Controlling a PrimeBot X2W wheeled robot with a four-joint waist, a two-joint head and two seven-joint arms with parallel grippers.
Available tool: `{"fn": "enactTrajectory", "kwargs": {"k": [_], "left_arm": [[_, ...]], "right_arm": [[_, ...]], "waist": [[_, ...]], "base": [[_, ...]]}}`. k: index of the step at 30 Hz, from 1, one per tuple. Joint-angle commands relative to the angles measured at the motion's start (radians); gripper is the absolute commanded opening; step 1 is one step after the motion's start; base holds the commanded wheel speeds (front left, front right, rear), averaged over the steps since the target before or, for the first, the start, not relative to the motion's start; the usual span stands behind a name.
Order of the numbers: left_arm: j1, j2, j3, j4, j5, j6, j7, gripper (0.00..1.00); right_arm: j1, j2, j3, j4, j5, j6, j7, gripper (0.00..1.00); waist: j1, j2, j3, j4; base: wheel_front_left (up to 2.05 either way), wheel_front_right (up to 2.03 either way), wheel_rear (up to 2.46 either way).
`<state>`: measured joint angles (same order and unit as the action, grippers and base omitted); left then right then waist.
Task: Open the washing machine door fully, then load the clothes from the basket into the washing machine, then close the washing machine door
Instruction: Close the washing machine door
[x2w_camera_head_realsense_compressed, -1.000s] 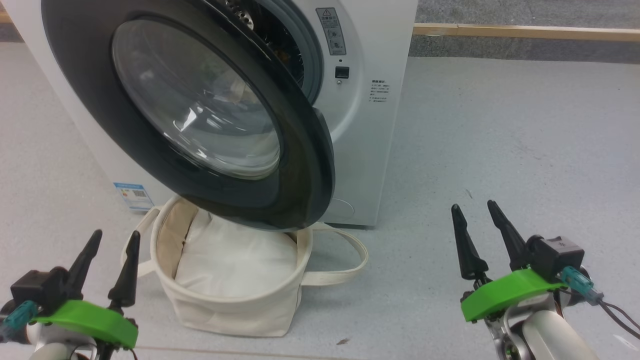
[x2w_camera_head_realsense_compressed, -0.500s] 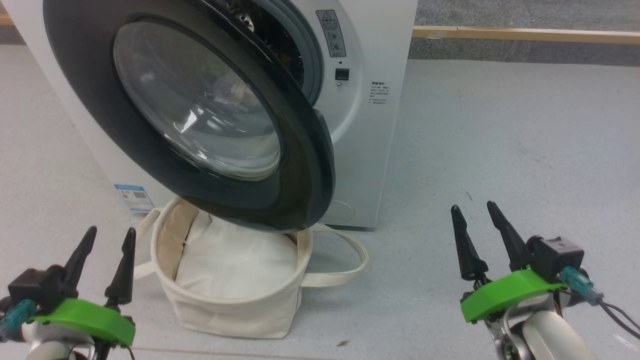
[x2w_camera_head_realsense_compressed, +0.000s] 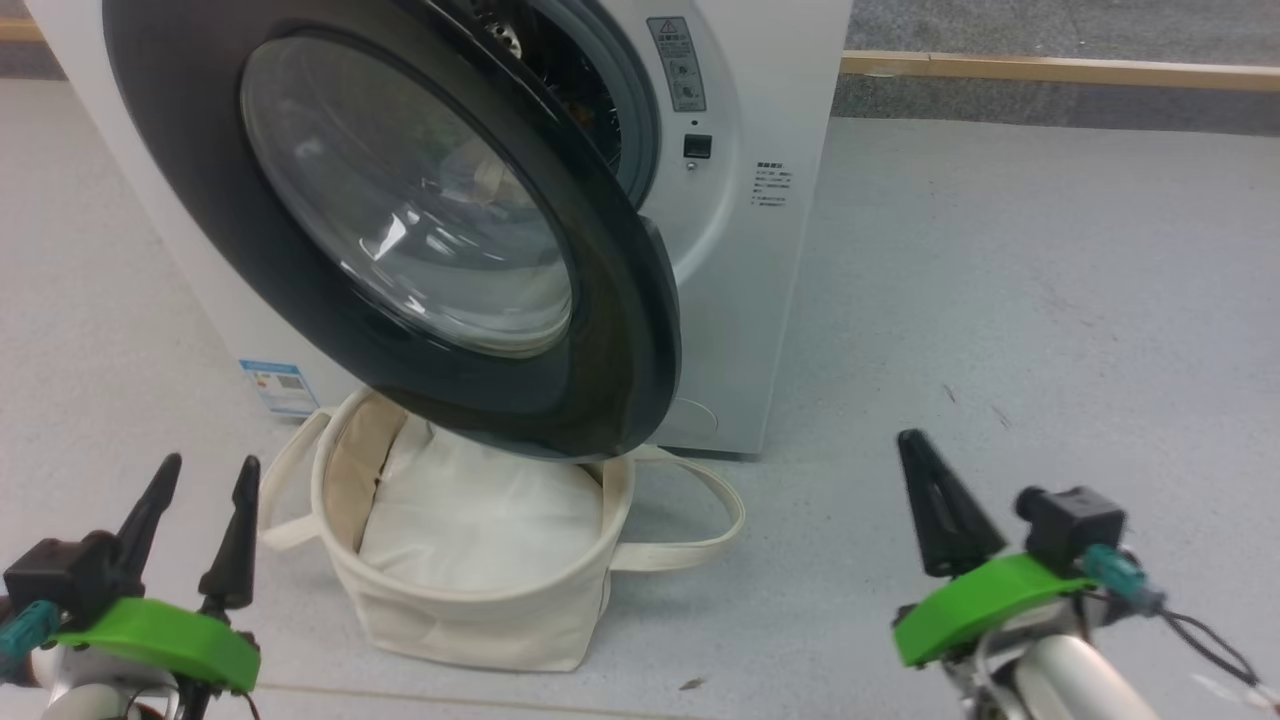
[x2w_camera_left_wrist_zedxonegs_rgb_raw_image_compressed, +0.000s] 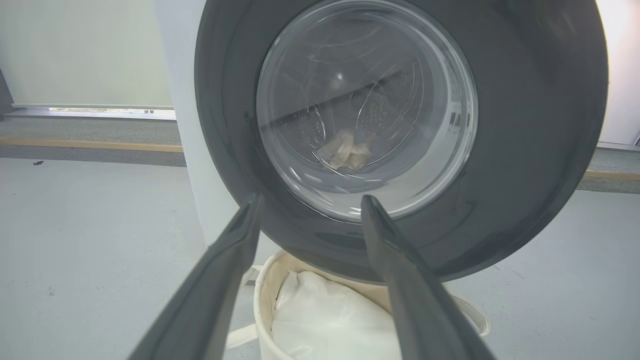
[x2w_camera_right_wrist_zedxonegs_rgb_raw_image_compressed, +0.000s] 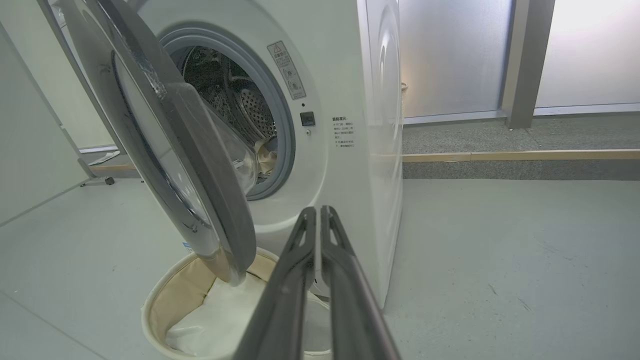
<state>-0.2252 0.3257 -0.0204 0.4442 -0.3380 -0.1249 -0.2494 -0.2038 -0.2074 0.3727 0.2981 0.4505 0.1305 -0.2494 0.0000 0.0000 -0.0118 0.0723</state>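
The washing machine (x2w_camera_head_realsense_compressed: 745, 250) stands at the back with its door (x2w_camera_head_realsense_compressed: 630, 330) swung partly open over the basket (x2w_camera_head_realsense_compressed: 470, 625). The basket sits on the floor in front with white padding (x2w_camera_head_realsense_compressed: 480, 515) inside. A cream piece of the clothes (x2w_camera_right_wrist_zedxonegs_rgb_raw_image_compressed: 266, 154) lies in the drum and shows through the door glass (x2w_camera_left_wrist_zedxonegs_rgb_raw_image_compressed: 345, 150). My left gripper (x2w_camera_head_realsense_compressed: 210, 465) is low at the left of the basket, open and empty (x2w_camera_left_wrist_zedxonegs_rgb_raw_image_compressed: 312, 200). At the lower right my right gripper (x2w_camera_head_realsense_compressed: 915, 445) hovers over bare floor, its fingers pressed together on nothing (x2w_camera_right_wrist_zedxonegs_rgb_raw_image_compressed: 318, 210).
Grey floor (x2w_camera_head_realsense_compressed: 1000, 300) spreads to the right of the machine. A wooden strip (x2w_camera_head_realsense_compressed: 1050, 68) runs along a raised step at the back. A blue sticker (x2w_camera_head_realsense_compressed: 272, 385) is on the machine's lower left front.
My right gripper's fingers have closed together. The head view has shifted a little. The door, the basket and my left gripper stand as before.
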Motion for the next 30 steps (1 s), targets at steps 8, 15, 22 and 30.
{"fn": "enactTrajectory", "kwargs": {"k": [8, 15, 22, 30], "left_arm": [[-0.062, 0.04, 0.047, -0.022, -0.013, -0.006, -0.012, 1.0], [-0.085, 0.044, 0.037, -0.023, -0.01, -0.006, -0.012, 1.0], [-0.112, 0.047, 0.012, -0.029, -0.015, -0.006, -0.012, 1.0], [-0.134, 0.054, -0.003, -0.036, -0.035, -0.006, -0.012, 1.0]], "right_arm": [[-0.153, 0.045, 0.188, 0.016, 0.025, 0.0, -0.012, 0.0], [-0.282, 0.082, 0.299, 0.134, 0.074, 0.0, -0.012, 0.0], [-0.381, 0.096, 0.294, 0.248, 0.082, 0.0, -0.012, 0.0], [-0.453, 0.089, 0.144, 0.363, 0.006, 0.0, -0.012, 0.0]], "waist": [[0.0, 0.0, 0.017, 0.058], [0.0, 0.0, 0.046, 0.138], [0.0, 0.0, 0.078, 0.21], [0.0, 0.0, 0.126, 0.267]], "base": [[0.0, 0.0, 0.0], [0.0, 0.0, 0.0], [0.0, 0.0, 0.0], [0.0, 0.0, 0.0]]}}
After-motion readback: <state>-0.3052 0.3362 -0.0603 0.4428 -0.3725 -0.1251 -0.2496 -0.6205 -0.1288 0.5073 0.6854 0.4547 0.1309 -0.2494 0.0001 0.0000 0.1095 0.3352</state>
